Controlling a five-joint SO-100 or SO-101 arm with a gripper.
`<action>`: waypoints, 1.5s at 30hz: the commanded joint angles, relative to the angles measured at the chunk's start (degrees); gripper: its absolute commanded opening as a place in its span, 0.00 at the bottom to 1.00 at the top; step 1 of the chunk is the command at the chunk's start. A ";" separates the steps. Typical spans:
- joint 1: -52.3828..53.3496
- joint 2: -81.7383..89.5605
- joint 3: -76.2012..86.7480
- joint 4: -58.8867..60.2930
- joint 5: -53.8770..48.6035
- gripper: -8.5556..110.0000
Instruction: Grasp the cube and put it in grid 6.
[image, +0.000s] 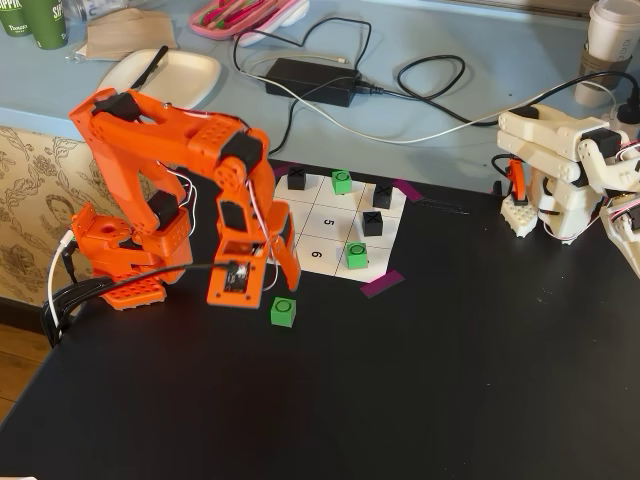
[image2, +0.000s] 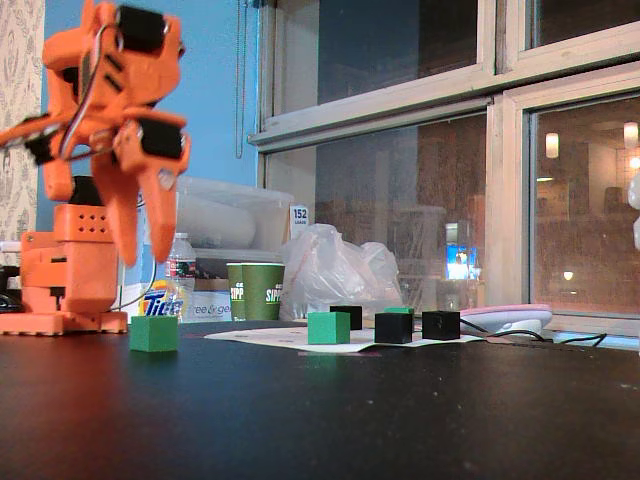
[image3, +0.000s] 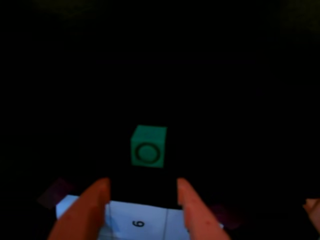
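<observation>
The green cube (image: 283, 311) with a black O on top sits on the black table, just off the near edge of the paper board (image: 322, 232). It also shows in the low fixed view as the cube (image2: 154, 333) and in the wrist view as the cube (image3: 148, 146). Grid 6 (image: 316, 254) is a bare white cell at the board's near edge, seen between the fingers as grid 6 (image3: 150, 222). My orange gripper (image: 270, 290) hangs open above and slightly behind the cube, holding nothing. The gripper (image2: 147, 255) is well clear of the cube's top, and the gripper (image3: 142, 182) has its fingertips short of it.
Two more green cubes (image: 342, 181) (image: 356, 255) and three black X cubes (image: 296, 178) (image: 382, 195) (image: 372, 223) stand on the board. A white arm (image: 560, 170) stands at the right. A power brick (image: 310, 80) and cables lie behind.
</observation>
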 joint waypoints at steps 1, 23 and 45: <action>0.00 0.26 0.18 -1.85 -0.09 0.26; -0.97 -0.88 9.40 -10.63 0.97 0.28; -1.67 4.66 13.97 -13.89 0.00 0.30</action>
